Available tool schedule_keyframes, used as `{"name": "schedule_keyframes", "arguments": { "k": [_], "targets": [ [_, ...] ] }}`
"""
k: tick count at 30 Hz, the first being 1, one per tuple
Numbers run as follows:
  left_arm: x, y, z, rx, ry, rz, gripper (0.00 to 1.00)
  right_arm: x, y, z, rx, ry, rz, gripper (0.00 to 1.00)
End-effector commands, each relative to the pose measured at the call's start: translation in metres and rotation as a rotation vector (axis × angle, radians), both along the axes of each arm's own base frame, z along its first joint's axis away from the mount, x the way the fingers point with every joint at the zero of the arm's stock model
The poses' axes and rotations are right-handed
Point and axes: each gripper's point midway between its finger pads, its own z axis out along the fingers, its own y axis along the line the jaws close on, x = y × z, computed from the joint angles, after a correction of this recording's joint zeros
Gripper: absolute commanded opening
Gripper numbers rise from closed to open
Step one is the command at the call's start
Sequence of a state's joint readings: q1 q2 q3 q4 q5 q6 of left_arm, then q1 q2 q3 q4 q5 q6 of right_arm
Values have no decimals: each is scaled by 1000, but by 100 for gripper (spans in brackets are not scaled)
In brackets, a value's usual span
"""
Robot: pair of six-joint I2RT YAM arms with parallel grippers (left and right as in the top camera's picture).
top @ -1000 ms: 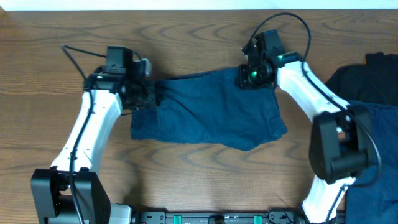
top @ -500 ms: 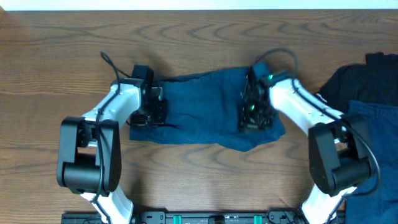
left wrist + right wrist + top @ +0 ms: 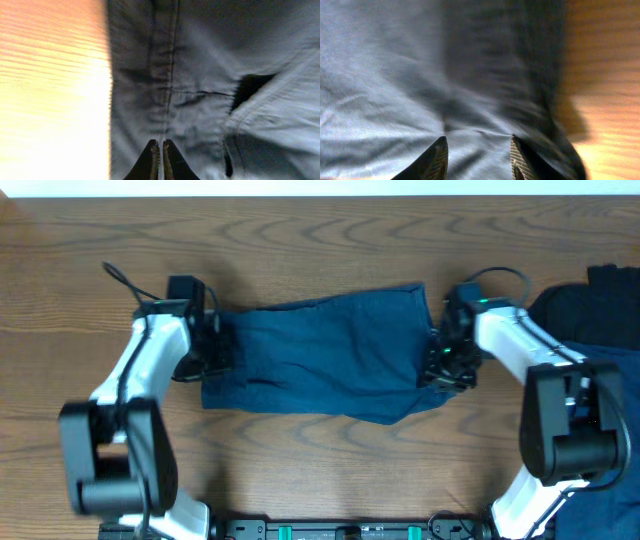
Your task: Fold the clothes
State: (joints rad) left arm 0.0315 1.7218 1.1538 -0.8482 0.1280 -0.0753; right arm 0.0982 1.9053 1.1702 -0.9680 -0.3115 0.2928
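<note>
A blue denim garment (image 3: pixel 330 355) lies folded flat in the middle of the wooden table. It fills most of the left wrist view (image 3: pixel 210 75) and the right wrist view (image 3: pixel 395 85). My left gripper (image 3: pixel 215 352) is low over the garment's left edge. Its fingers (image 3: pixel 161 147) are shut, tips together over a seam, and no cloth shows pinched between them. My right gripper (image 3: pixel 441 366) is over the garment's right edge. Its fingers (image 3: pixel 479 152) are open, spread just above the cloth with nothing between them.
A pile of dark clothes (image 3: pixel 590 315) lies at the table's right edge, with another blue garment (image 3: pixel 605 410) in front of it, close to my right arm. Bare wood table (image 3: pixel 300 470) shows in front of and behind the garment.
Both grippers have moved outward from over the garment to its left and right edges. The garment now lies flatter, with a squarer far right corner.
</note>
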Motion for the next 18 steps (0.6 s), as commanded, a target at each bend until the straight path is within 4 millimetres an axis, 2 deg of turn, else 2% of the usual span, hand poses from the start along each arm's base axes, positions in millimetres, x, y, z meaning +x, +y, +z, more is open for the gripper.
{"name": "schedule_keyframes", "arguments": {
  "k": [1,4,6,10,15,18],
  "targets": [
    [11,5,37,27,-117,11,14,13,-5,31,100,-95,20,43],
    [14,1,51,2,-171,10,33,10,-26,38,57,-93,-25,48],
    [17,-2,53,-13,-183,7,40,10,-37,37,26,-92,-40,51],
    [23,-2,47,-12,-186,6,50,10,-40,28,14,-96,-46,53],
    [28,-1,33,-13,-165,4,54,3,-44,7,-18,-82,-75,53],
    [27,-2,22,-14,-131,3,54,-1,-29,-3,68,-99,-74,43]
  ]
}}
